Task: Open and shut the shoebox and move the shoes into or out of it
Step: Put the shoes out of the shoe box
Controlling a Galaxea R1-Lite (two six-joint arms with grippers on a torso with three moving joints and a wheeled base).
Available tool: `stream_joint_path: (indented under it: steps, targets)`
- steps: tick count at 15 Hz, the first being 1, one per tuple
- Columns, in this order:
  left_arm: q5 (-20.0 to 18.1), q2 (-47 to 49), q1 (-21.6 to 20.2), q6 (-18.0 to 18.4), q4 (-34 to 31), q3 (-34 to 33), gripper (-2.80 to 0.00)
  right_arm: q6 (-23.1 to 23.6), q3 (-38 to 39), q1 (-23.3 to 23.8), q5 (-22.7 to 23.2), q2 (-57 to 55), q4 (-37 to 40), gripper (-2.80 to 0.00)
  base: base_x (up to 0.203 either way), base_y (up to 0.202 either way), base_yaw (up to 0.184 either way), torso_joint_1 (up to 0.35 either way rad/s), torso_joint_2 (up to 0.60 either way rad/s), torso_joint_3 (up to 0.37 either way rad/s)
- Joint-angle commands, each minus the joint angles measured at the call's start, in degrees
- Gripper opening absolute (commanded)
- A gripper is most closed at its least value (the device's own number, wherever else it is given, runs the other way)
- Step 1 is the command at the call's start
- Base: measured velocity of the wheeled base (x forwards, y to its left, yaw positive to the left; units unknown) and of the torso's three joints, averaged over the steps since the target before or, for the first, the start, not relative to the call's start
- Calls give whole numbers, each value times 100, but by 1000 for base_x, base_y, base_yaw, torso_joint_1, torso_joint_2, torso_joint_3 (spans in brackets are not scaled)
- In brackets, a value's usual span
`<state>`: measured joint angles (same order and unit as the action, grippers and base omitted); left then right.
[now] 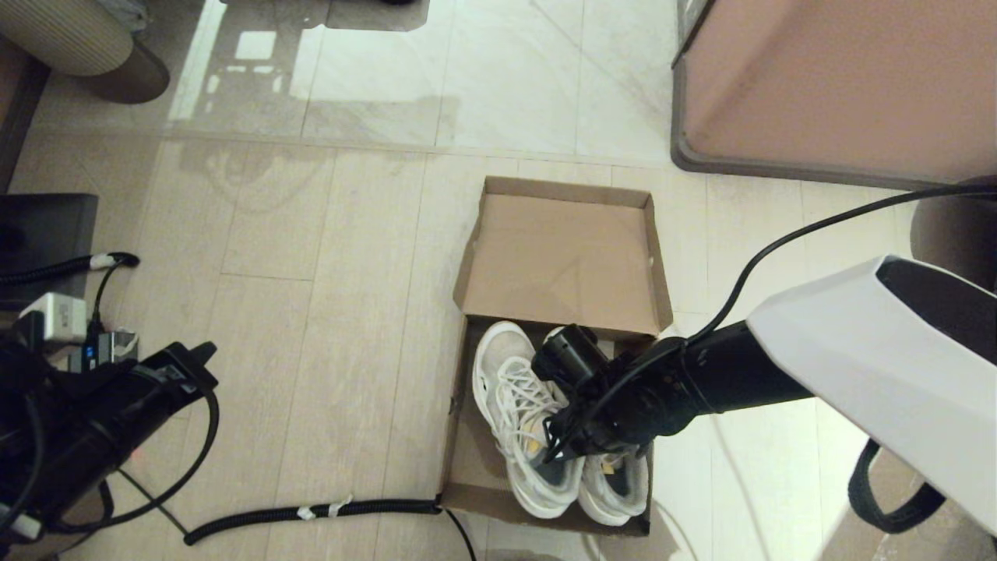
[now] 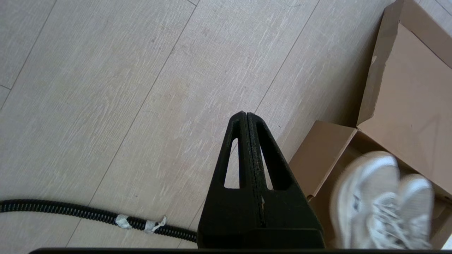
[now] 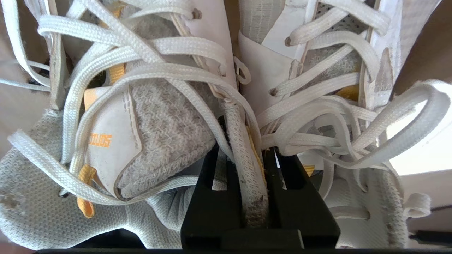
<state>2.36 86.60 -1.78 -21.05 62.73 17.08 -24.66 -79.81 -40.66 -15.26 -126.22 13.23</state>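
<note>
The brown cardboard shoebox (image 1: 459,460) stands on the floor with its hinged lid (image 1: 565,257) laid open at the far side. Both white sneakers (image 1: 514,405) are side by side over the box, toes toward the lid. My right gripper (image 1: 565,448) comes in from the right, above the shoes' openings. In the right wrist view the right gripper (image 3: 243,155) is shut on the inner collars of the shoes (image 3: 247,176), pinched together between its black fingers (image 3: 208,190). My left gripper (image 2: 246,116) is shut and empty, hanging over bare floor left of the box (image 2: 325,155).
A black corrugated cable (image 1: 311,513) lies on the floor from the box's near left corner. A large pinkish-brown dark-rimmed block (image 1: 833,86) stands at the far right. A dark unit (image 1: 47,234) sits at the left edge. The floor (image 1: 327,312) between left arm and box is wood-grain planking.
</note>
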Motion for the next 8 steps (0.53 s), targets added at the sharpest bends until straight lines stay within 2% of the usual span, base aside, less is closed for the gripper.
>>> stream_joint_path:
  steps: [1, 5, 8]
  targets:
    - [1, 50, 2, -4, 37, 6, -280, -2, 328, -46, 1, 656, 5, -280, 0, 0, 0, 0, 0, 0]
    - [18, 24, 2, 29, 36, -81, -280, 20, 843, -73, 13, 1497, 13, -280, 0, 0, 0, 0, 0, 0]
    - [26, -46, 2, 31, 37, -266, -280, 65, 933, -67, 6, 1931, 160, -280, 0, 0, 0, 0, 0, 0]
